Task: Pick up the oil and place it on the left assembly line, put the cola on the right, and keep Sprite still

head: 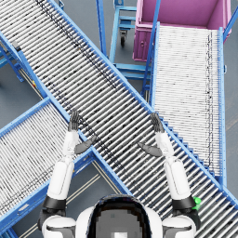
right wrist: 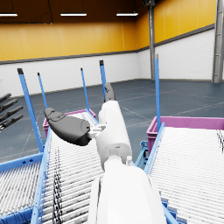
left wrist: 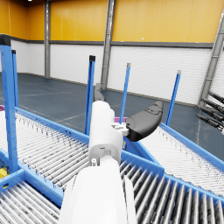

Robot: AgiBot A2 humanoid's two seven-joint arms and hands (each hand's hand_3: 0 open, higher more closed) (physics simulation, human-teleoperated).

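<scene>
Because the grey roller conveyor [head: 109,95] shows only a green item, your dark left hand [head: 75,136] and right hand [head: 158,138] hover spread, empty; locate the oil.

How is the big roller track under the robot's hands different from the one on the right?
The middle roller conveyor slants across the head view; the right roller conveyor runs straight. The right one ends at a pink bin; no bin shows by the middle one. Both have grey rollers in blue frames.
</scene>
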